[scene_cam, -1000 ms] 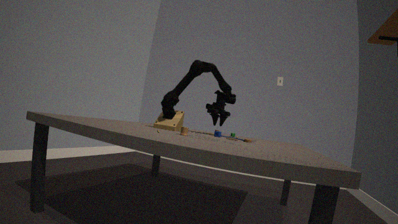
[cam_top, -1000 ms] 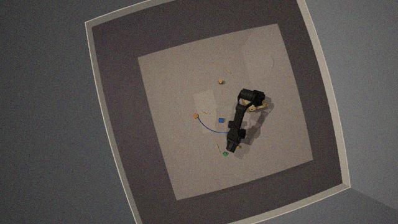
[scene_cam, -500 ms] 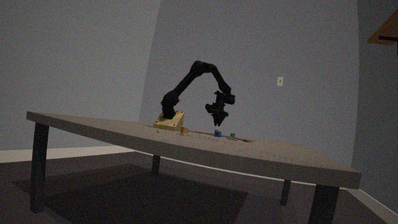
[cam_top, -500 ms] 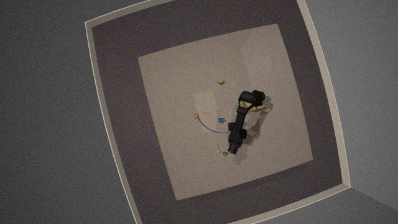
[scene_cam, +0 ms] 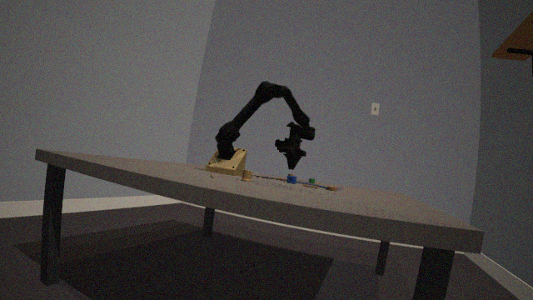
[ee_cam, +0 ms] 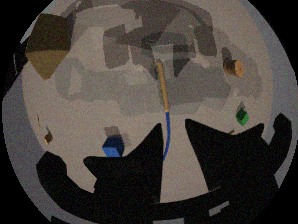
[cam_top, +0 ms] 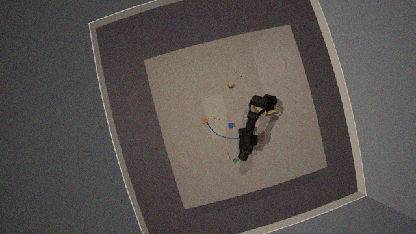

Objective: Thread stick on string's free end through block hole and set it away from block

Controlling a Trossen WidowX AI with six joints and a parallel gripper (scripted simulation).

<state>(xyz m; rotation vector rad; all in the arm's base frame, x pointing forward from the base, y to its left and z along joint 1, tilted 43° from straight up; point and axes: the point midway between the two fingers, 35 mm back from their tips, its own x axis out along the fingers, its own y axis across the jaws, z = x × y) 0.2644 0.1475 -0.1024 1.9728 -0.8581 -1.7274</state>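
The string's stick lies on the table in the wrist view, ahead of the fingertips. The blue string curves from its end to the round wooden button. My gripper is partly open and empty, above the table, with the string below the gap between its fingers. The arm hides the stick in the top view. A small wooden block stands apart from the string; its hole cannot be made out.
A blue cube is near the string. A green cube and a wooden cylinder are on the other side. Loose sticks lie around. The arm's base is wooden-coloured.
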